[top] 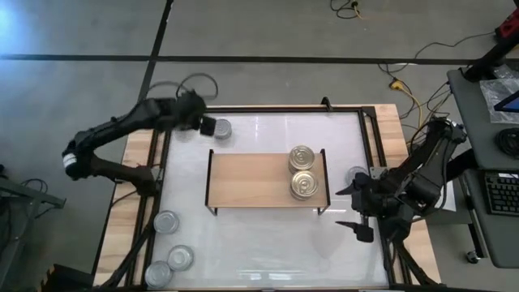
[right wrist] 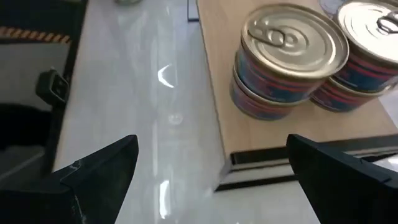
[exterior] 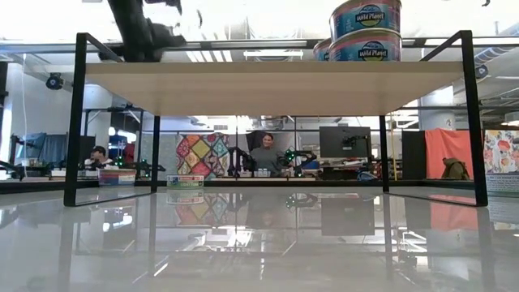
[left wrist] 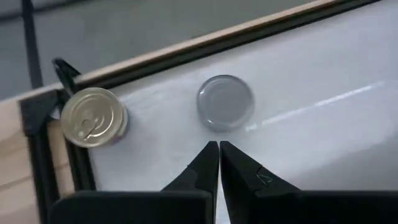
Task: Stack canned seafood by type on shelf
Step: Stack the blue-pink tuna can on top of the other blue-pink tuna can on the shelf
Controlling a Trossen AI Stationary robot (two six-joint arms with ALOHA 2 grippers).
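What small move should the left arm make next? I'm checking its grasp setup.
Probably open the left gripper before descending: it hangs shut just short of the silver-topped can on the white tabletop, so it cannot yet straddle that can.

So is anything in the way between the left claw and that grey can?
Nothing visible is. The left gripper, fingers shut, points straight at the silver-grey can with only bare white tabletop between them. The gold-topped can sits off to one side.
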